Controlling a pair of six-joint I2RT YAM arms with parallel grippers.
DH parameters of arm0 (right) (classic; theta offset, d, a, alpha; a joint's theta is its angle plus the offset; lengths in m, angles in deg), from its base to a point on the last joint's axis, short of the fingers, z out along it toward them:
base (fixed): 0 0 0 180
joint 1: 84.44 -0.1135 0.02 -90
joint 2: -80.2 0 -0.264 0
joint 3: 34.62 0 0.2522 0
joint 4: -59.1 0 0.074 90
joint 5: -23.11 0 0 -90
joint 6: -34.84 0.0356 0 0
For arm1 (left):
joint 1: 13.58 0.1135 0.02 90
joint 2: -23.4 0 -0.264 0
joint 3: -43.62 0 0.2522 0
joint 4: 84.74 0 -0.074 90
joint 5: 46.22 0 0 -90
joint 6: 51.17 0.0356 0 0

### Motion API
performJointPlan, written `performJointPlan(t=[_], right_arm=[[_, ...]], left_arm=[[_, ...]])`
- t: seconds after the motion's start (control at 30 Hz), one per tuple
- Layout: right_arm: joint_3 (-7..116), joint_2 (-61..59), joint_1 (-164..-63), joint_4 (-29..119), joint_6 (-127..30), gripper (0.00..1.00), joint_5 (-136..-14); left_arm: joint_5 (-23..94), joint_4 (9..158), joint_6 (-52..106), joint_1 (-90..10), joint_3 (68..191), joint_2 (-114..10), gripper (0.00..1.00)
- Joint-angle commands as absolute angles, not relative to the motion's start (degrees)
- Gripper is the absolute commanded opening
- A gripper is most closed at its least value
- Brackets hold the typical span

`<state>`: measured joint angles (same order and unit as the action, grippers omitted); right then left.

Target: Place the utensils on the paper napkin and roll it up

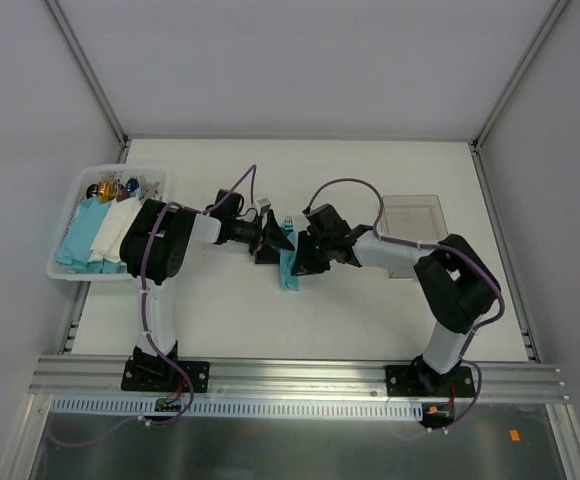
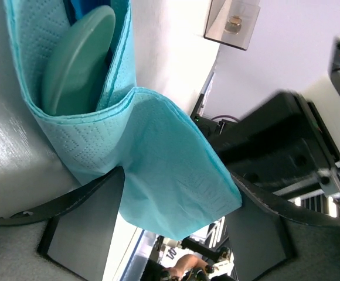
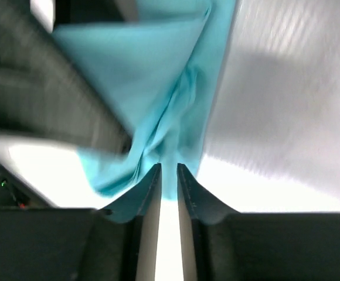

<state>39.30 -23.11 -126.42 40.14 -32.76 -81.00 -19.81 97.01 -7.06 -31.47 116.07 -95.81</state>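
1. Lying mid-table between the two arms, the napkin point(image 1: 289, 270) is running its long axis from far to near. It is already partly folded around the utensils, and only a spoon point(image 2: 79, 58) bowl and part of a blue utensil are showing, tucked into the fold at one end.
2. The left gripper point(image 1: 270, 243) is sitting just beside the napkin's left edge with its jaws standing wide apart. A loose flap is hanging between its fingers point(image 2: 91, 225), and neither one is pressing on it.
3. The right gripper point(image 1: 303, 258) is coming in from the napkin's right side, its fingers point(image 3: 148, 196) drawn almost together. Teal paper is sitting just beyond their tips, so it is probably not pinching the napkin, though that view is blurred.
4. Both grippers are crowding the same short stretch of napkin, so neither arm is nearer. The roll is likely needing to turn sideways, across the long axis, and the free flap on the left is looking like the part to tuck.
5. Bare table point(image 1: 270, 325) is lying open on the near side of the napkin. The basket point(image 1: 65, 272) at left and the tray point(image 1: 415, 200) at right are sitting well apart from it.
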Motion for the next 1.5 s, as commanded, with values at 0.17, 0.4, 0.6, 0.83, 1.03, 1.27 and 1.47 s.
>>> performJointPlan(t=[0.17, 0.4, 0.6, 0.83, 1.03, 1.27, 1.47], right_arm=[[31.8, -7.6, -125.5, 35.3, -32.7, 0.26, -78.8], [25.6, -2.7, -127.2, 42.3, -22.4, 0.49, -74.6], [27.0, -2.1, -133.1, 44.6, -19.0, 0.43, -62.2], [34.9, -6.9, -137.0, 48.6, -24.7, 0.2, -62.5], [50.8, -16.2, -141.0, 37.3, -30.1, 0.0, -56.8], [58.3, -24.2, -142.1, 32.1, -32.4, 0.0, -50.6], [54.9, -23.7, -142.3, 31.8, -33.1, 0.0, -44.9]], left_arm=[[-7.0, 88.1, -3.9, -32.0, 116.2, -99.3, 0.7], [-6.1, 87.7, -4.5, -32.0, 116.2, -98.9, 0.72], [-5.5, 87.5, -4.9, -32.0, 116.2, -99.0, 0.72], [-4.7, 85.5, -4.8, -32.1, 117.1, -99.7, 0.73], [-3.8, 84.8, -4.9, -32.1, 117.1, -100.2, 0.74], [-3.9, 84.0, -4.3, -32.1, 117.7, -100.3, 0.75], [-4.1, 83.8, -4.1, -32.1, 117.5, -100.4, 0.75]])
